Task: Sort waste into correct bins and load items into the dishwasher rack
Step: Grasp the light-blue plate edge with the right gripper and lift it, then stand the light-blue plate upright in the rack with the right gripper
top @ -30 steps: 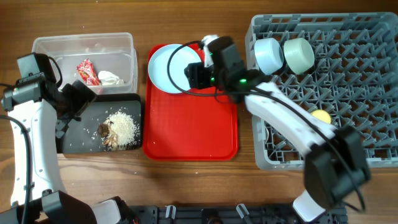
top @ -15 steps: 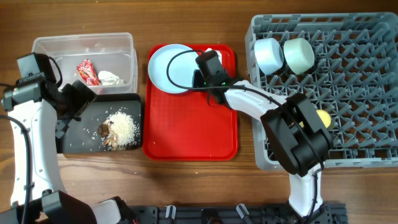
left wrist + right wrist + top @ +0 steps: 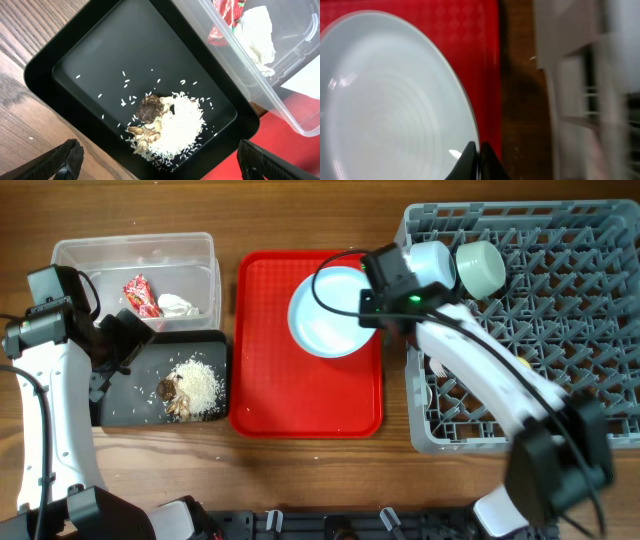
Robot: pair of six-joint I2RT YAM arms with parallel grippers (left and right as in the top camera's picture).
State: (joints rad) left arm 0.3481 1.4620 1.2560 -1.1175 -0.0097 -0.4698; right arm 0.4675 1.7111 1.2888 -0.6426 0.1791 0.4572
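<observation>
My right gripper (image 3: 372, 304) (image 3: 478, 150) is shut on the right rim of the pale blue plate (image 3: 328, 312) (image 3: 395, 100). The plate is over the right half of the red serving tray (image 3: 300, 395), close to the grey dishwasher rack (image 3: 560, 330). A pale blue bowl (image 3: 432, 268) and a pale green bowl (image 3: 481, 267) stand in the rack's back left. My left gripper (image 3: 122, 340) (image 3: 162, 162) hangs open above the black tray (image 3: 120, 405) (image 3: 75, 55), which holds rice with brown bits (image 3: 193, 386) (image 3: 170, 125). The clear tub (image 3: 70, 252) holds a red wrapper (image 3: 140, 294) and a white tissue (image 3: 177, 305).
The rack's left wall (image 3: 580, 75) shows blurred in the right wrist view, a strip of wooden table (image 3: 517, 100) between it and the red tray (image 3: 465, 25). My right arm reaches over the rack's front right part.
My right gripper shut on the plate's rim and carried the plate from the red tray's back left corner to its right side, toward the rack. The left arm stayed still.
</observation>
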